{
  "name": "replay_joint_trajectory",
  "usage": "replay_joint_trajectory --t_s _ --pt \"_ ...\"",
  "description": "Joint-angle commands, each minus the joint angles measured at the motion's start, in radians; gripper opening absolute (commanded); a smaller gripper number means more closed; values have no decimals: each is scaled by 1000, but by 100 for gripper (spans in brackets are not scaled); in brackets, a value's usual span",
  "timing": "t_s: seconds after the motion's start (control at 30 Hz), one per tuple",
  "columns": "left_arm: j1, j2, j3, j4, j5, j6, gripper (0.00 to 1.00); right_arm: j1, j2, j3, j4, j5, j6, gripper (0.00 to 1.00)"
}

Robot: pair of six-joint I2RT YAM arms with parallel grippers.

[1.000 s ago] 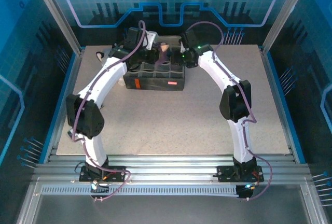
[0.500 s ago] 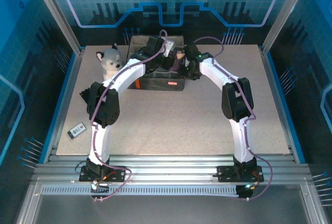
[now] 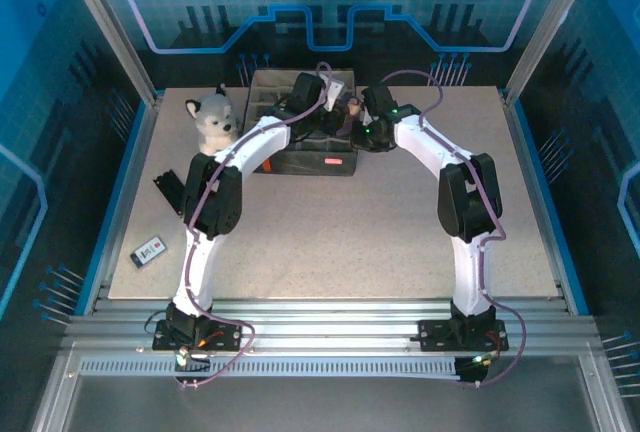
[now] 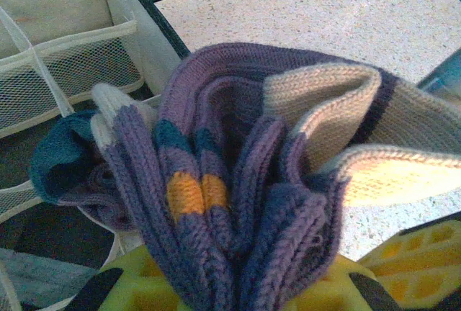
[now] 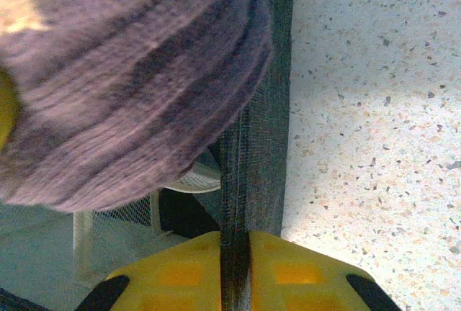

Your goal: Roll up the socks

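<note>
The socks (image 4: 238, 181) are bunched into one purple knit bundle with navy, orange and tan patches, and my left gripper (image 4: 238, 293) is shut on its lower folds between yellow fingers (image 4: 137, 289). In the top view the left gripper (image 3: 325, 92) hangs over the dark fabric organizer box (image 3: 300, 157). The same purple bundle (image 5: 122, 88) looms at the upper left of the right wrist view. My right gripper (image 5: 235, 282) is shut on the box's dark fabric wall (image 5: 259, 145), at the box's right end (image 3: 362, 130).
White mesh compartments (image 4: 65, 66) line the box interior. A grey-and-white plush husky (image 3: 213, 117) sits left of the box. A small remote (image 3: 148, 251) and a black object (image 3: 165, 187) lie near the table's left edge. Speckled tabletop (image 3: 350, 232) spreads in front of the box.
The right gripper has closed onto the box wall. The left arm has swung right and back over the box with the socks, uncovering the husky and the remote.
</note>
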Motion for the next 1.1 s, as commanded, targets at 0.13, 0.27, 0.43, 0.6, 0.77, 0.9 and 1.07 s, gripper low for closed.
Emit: replay_joint_trajectory --t_s 0.13,0.27,0.43,0.6,0.77,0.9,1.07 --pt "2 38 -22 89 -10 -2 0 -14 -28 -39 29 -31 10 11" --pt "12 51 -32 91 -22 11 0 -16 -28 -50 32 -31 13 9" --pt "32 31 -111 122 -30 24 0 -23 -25 -62 41 -40 20 7" --pt "45 38 -152 130 -36 40 0 -26 -24 -68 48 -48 20 6" --pt "45 30 -179 135 -51 74 0 -29 -24 -77 51 -51 24 5" --pt "48 10 -200 140 -95 112 0 -33 -25 -86 54 -55 26 4" --pt "46 -11 -214 144 -137 155 0 -40 -25 -93 49 -55 28 4"
